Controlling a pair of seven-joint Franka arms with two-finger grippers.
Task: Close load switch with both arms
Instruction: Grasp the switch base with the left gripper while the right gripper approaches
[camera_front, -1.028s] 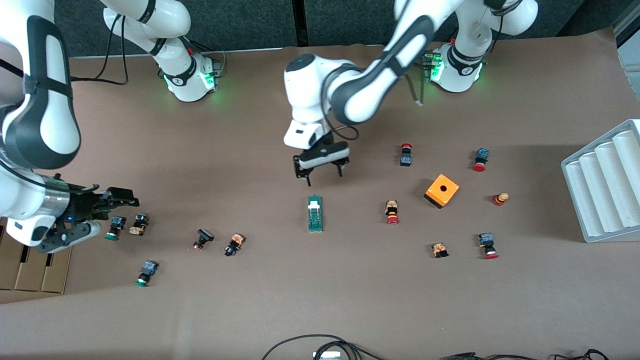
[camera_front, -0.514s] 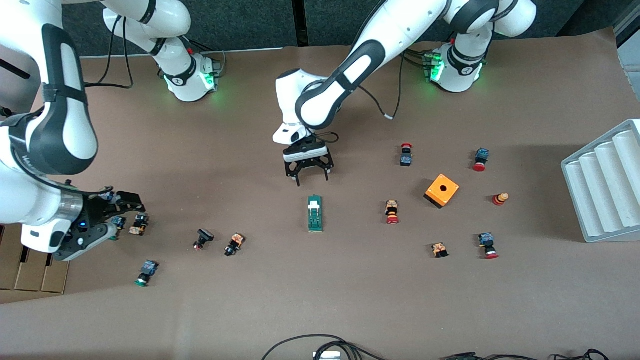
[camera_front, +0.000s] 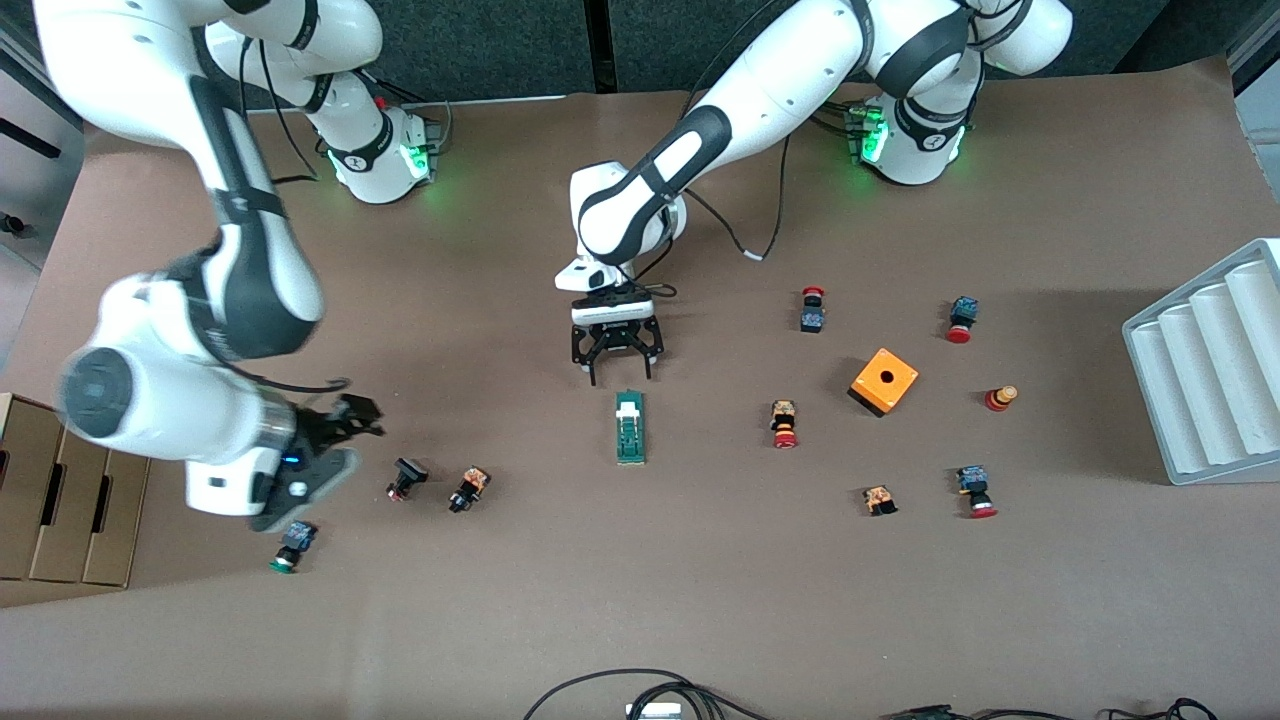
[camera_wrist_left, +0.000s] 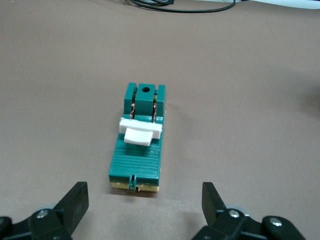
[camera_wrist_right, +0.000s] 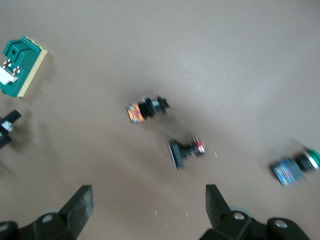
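The load switch (camera_front: 630, 427) is a narrow dark-green block with a white handle (camera_wrist_left: 141, 132), lying flat at the table's middle. My left gripper (camera_front: 618, 376) is open and empty, low over the table just beside the switch's end toward the robot bases. In the left wrist view the switch (camera_wrist_left: 139, 150) lies between and ahead of the open fingers (camera_wrist_left: 75, 201). My right gripper (camera_front: 345, 442) is open and empty, up over the table near several push buttons toward the right arm's end. The right wrist view shows the switch (camera_wrist_right: 22, 66) farther off.
Small push buttons (camera_front: 404, 476) (camera_front: 467, 488) (camera_front: 290, 545) lie near the right gripper. More buttons (camera_front: 784, 423) and an orange cube box (camera_front: 884, 380) lie toward the left arm's end. A grey ridged tray (camera_front: 1210, 370) and cardboard boxes (camera_front: 60, 500) sit at the table's ends.
The left gripper has turned and come down closer to the load switch. The right arm has swung from the table's end toward the middle, now over the buttons.
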